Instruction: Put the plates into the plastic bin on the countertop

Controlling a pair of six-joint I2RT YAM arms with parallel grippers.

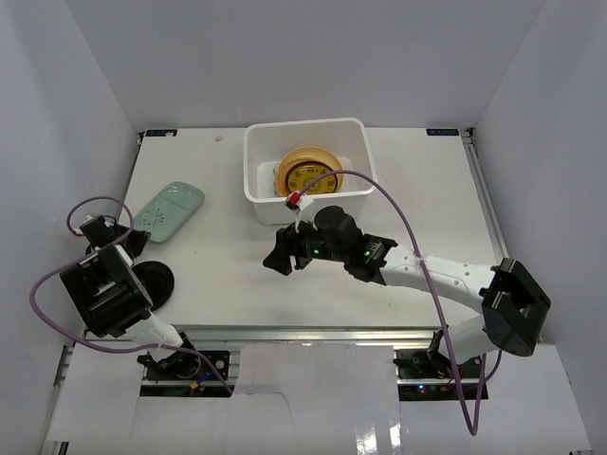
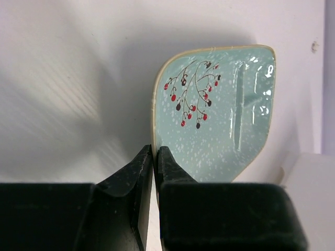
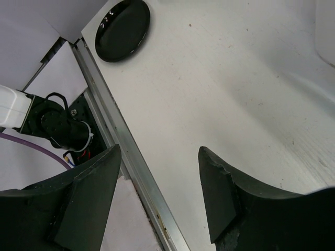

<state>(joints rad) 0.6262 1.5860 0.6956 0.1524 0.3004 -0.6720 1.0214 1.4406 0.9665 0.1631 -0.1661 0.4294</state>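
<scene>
The white plastic bin [image 1: 258, 180] stands at the back middle of the countertop [image 1: 417, 209] and holds a ribbed orange plate [image 1: 292, 159] with a dark-patterned yellow plate [image 1: 308, 176] on it. The oblong mint-green plate [image 1: 169, 210] lies at the left. My left gripper [image 1: 133, 237] is shut on its near rim; the left wrist view shows the gripper [image 2: 155, 157] pinching the edge of this plate [image 2: 220, 120]. A black plate [image 1: 152, 282] lies by the left arm. My right gripper [image 1: 280, 254] is open and empty over the middle front; the right wrist view shows it [image 3: 159, 198] with the black plate [image 3: 122, 29] ahead.
The metal rail [image 3: 131, 157] runs along the front edge under the right gripper. White walls enclose the table on three sides. The purple cable [image 1: 417, 256] loops along the right arm. A corner of the bin [image 3: 327, 26] shows at the upper right of the right wrist view.
</scene>
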